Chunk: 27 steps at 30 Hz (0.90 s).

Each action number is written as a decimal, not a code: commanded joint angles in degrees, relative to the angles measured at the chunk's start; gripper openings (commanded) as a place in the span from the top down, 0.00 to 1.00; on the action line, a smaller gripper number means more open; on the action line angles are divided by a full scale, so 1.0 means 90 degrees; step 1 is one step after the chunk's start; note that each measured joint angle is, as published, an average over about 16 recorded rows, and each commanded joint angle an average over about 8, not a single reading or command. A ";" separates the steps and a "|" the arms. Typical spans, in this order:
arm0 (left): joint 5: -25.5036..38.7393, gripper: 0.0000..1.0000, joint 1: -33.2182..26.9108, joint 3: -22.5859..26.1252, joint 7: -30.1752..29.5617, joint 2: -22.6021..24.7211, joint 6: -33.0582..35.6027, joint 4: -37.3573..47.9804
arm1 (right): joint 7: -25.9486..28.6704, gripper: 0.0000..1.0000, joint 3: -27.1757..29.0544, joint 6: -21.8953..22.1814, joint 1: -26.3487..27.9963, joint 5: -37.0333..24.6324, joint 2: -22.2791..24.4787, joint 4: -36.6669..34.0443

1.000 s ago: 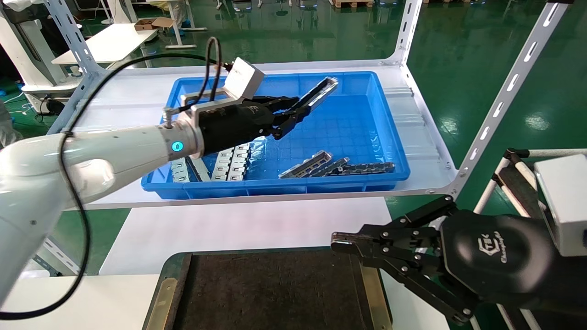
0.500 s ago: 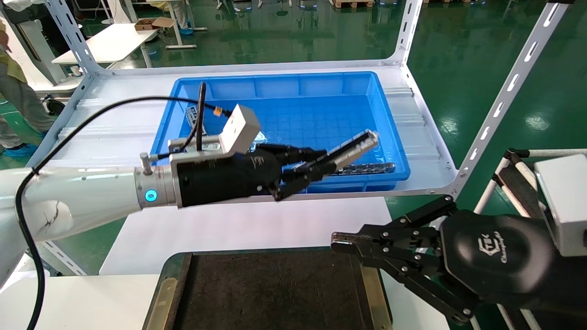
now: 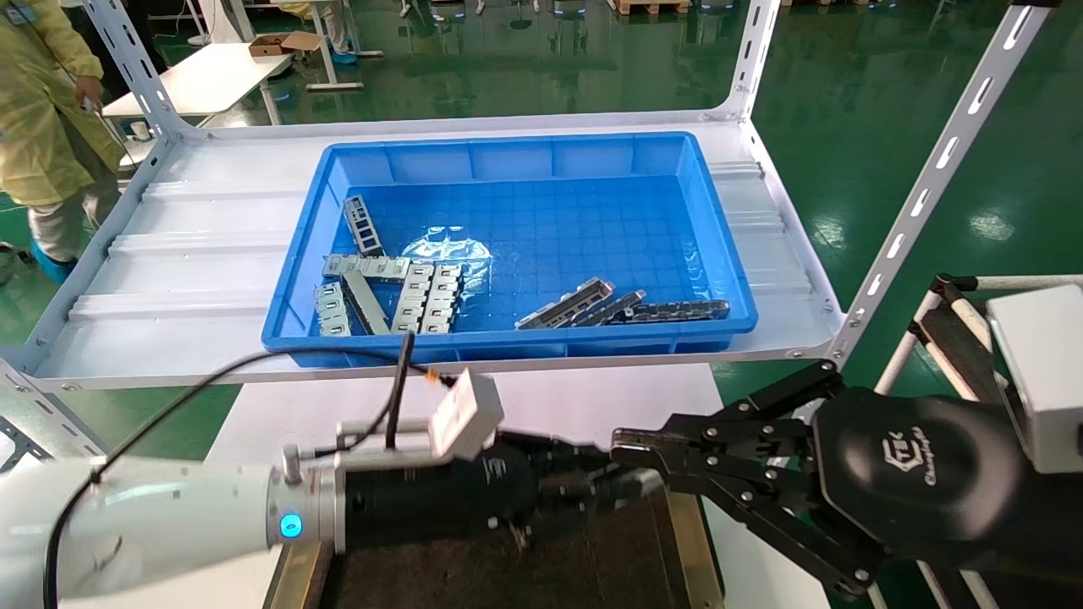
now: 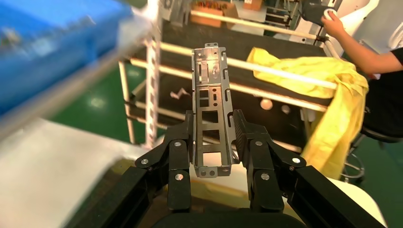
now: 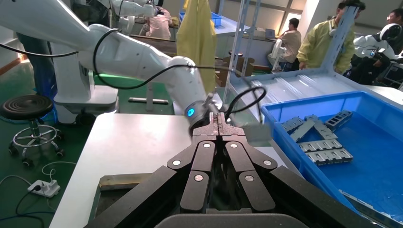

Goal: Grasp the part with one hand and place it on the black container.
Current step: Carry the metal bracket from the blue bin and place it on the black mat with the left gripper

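My left gripper (image 3: 592,484) is low over the far edge of the black container (image 3: 541,567), and its fingertips are partly hidden behind my right gripper in the head view. In the left wrist view the left gripper (image 4: 212,122) is shut on the part (image 4: 210,90), a silver-grey channel bar with ladder-like openings that sticks out beyond the fingers. My right gripper (image 3: 623,441) is shut and empty, parked over the container's far right corner; it also shows in the right wrist view (image 5: 218,118).
A blue bin (image 3: 728,262) on the white shelf (image 3: 195,254) holds several more metal bars (image 3: 423,296) (image 3: 584,304). White slotted shelf posts (image 3: 931,178) rise at the right. A person in a yellow coat (image 3: 42,93) stands at the far left.
My left arm has swung from above the blue bin back toward me and down, carrying the part to the black container's far edge. The right arm has not moved.
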 commanded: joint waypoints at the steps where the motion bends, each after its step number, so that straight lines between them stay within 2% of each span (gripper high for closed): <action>1: 0.0029 1.00 0.0317 0.0055 -0.0154 -0.0123 -0.0213 -0.0387 | 0.0000 1.00 0.0000 0.0000 0.0000 0.0000 0.0000 0.0000; 8: 0.0051 1.00 0.1438 0.0167 -0.0695 -0.0252 -0.1581 -0.1284 | -0.0001 1.00 -0.0001 0.0001 0.0000 0.0001 0.0001 0.0000; 14: 0.0001 1.00 0.2147 0.0197 -0.1243 -0.0075 -0.3050 -0.1670 | -0.0001 1.00 -0.0002 0.0001 0.0001 0.0001 0.0001 0.0000; 20: 0.0006 1.00 0.2480 0.0314 -0.1825 0.0287 -0.4443 -0.1754 | -0.0002 1.00 -0.0003 0.0001 0.0001 0.0002 0.0001 0.0000; 27: 0.0075 1.00 0.2600 0.0482 -0.2207 0.0690 -0.5748 -0.1736 | -0.0002 1.00 -0.0004 0.0002 0.0001 0.0003 0.0002 0.0000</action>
